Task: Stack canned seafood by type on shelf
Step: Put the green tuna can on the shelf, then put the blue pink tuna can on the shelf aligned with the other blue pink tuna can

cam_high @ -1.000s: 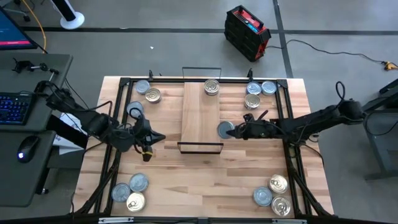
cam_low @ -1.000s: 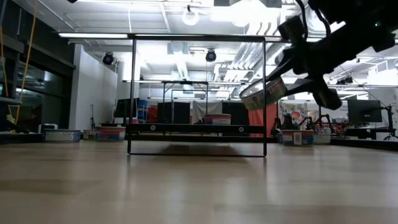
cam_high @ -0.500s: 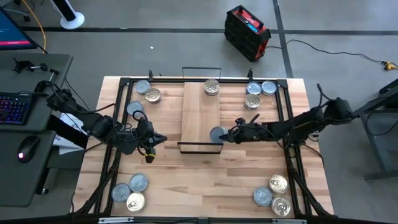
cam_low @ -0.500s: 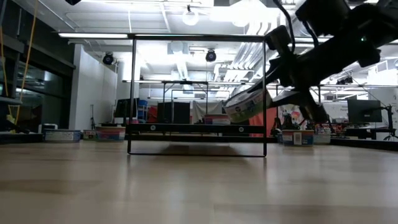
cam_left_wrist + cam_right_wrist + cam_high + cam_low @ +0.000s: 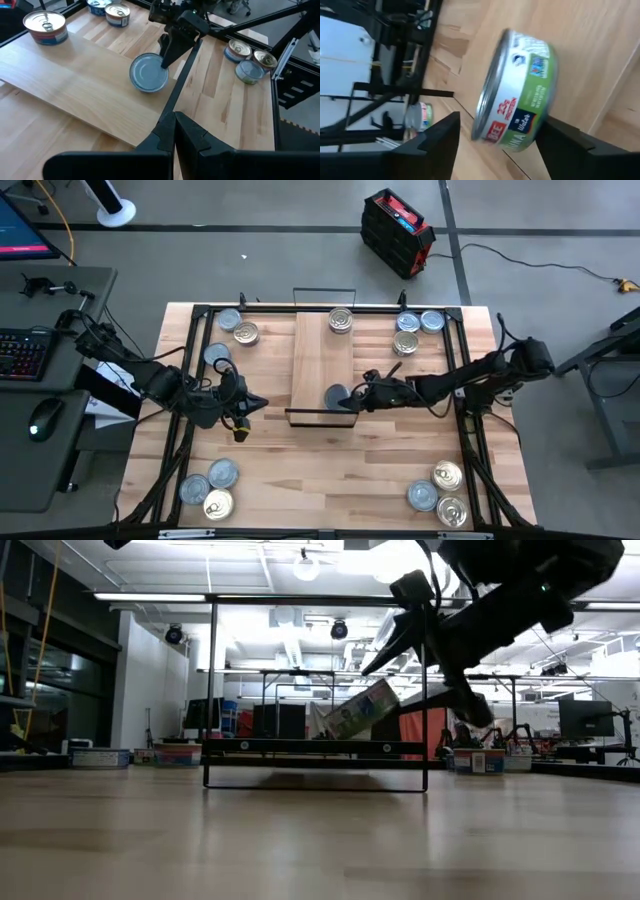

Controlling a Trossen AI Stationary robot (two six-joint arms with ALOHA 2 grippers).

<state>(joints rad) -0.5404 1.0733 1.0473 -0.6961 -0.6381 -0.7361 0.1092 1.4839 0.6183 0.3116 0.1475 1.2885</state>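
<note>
Since one second ago my right arm has carried its tin further over the shelf [image 5: 322, 360], from beside the plank's edge to above its near end. On the left, my left gripper [image 5: 247, 404] waits over the bare table; I see its fingers closed, with nothing in them. In the middle, the blue-grey tin [image 5: 336, 396] hangs tilted above the plank. To the right of it, the right gripper [image 5: 360, 393] is letting go of its wall. As I release now, I think the round tin lands on its rim and settles on the smooth wood. A silver ring-pull tin [image 5: 341, 320] stands at the shelf's far end.
</note>
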